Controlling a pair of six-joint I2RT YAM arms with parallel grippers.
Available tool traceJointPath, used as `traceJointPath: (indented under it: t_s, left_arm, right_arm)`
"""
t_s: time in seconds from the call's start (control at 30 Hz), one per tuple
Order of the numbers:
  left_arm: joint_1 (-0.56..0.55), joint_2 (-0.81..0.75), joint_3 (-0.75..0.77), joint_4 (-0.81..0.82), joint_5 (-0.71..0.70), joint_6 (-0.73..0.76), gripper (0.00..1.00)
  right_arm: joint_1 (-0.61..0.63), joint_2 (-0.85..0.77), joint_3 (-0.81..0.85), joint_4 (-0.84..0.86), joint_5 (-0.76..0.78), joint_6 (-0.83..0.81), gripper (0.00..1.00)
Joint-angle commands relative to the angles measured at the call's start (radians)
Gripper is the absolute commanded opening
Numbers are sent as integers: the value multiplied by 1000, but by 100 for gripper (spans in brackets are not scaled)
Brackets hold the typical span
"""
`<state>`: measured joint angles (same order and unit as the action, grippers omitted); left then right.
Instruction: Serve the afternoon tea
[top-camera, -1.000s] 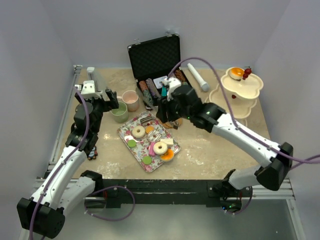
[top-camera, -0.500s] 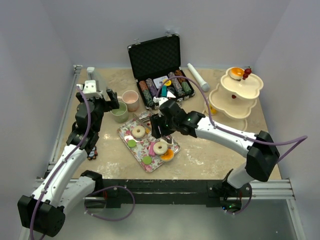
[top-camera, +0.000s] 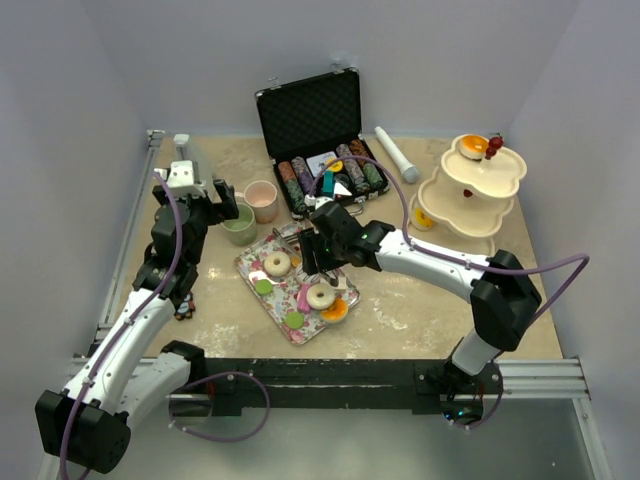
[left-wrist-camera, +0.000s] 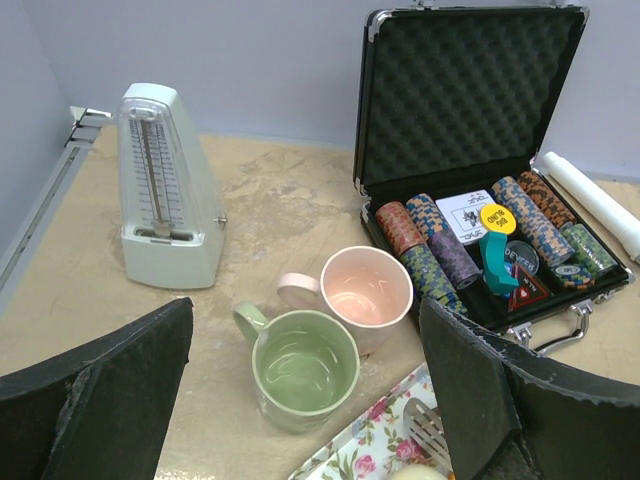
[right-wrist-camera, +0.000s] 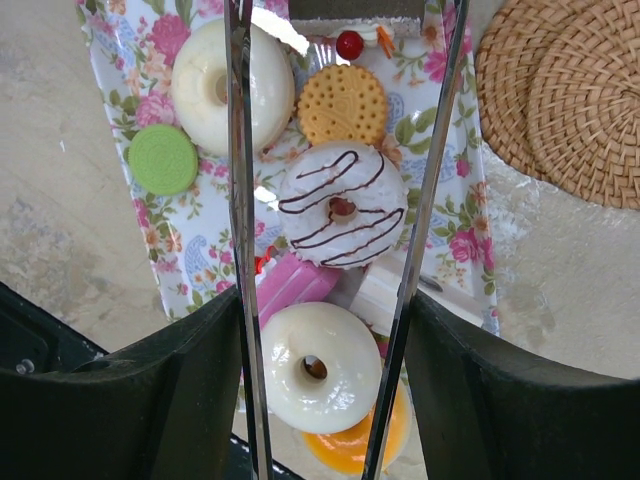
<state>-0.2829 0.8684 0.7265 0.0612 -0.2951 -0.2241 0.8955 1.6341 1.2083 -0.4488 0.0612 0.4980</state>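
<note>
Right end effector (top-camera: 312, 253) gripping tongs (right-wrist-camera: 238, 150), moved over striped donut (right-wrist-camera: 342, 205), left end effector (left-wrist-camera: 305, 318) open

Two white arms (top-camera: 440, 262) with black joints (top-camera: 505, 300), purple cables (top-camera: 177, 228), black gripper fingers (left-wrist-camera: 100, 400).

In the top view the right claw (top-camera: 314, 250) covers the middle of the floral tray (top-camera: 247, 262), so you cannot see what lies beneath it. On the lower tier of the stand (top-camera: 505, 172) a small yellow thing (top-camera: 425, 218) is too small to name.

In the right wrist view the tongs (right-wrist-camera: 237, 150) run out past the top edge, so you do not see their tips. The woven mat (right-wrist-camera: 560, 90) is cut by the right edge. An orange sweet (right-wrist-camera: 350, 455) lies partly under a white donut (right-wrist-camera: 320, 365).

In the left wrist view the bottom edge cuts the tray, and the right edge cuts the white cylinder (left-wrist-camera: 590, 200).
</note>
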Motion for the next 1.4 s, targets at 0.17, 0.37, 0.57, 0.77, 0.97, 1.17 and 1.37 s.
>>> traceJointPath:
  t_s: [0.17, 0.37, 0.57, 0.77, 0.97, 1.17, 1.37]
  left_arm:
    - [-2, 4, 39, 12, 10, 6, 100]
    - [-2, 4, 39, 12, 17, 3, 100]
    - [-2, 6, 39, 12, 16, 2, 100]
    - [-2, 4, 39, 12, 19, 0, 100]
    - [-2, 4, 39, 12, 20, 0, 100]
    - [-2, 0, 40, 12, 22, 0, 100]
    - [-2, -2, 40, 12, 24, -1, 100]
  right_arm:
    - [-4, -5, 45, 7, 17, 19, 60]
    - [0, -13, 22, 2, 23, 28, 59]
    - [11, -8, 16, -1, 18, 36, 58]
    - [17, -13, 5, -8, 19, 39, 59]
    - [28, -11, 2, -11, 26, 43, 59]
    - [36, -7, -1, -28, 51, 48, 59]
    - [43, 1, -4, -28, 52, 50, 59]
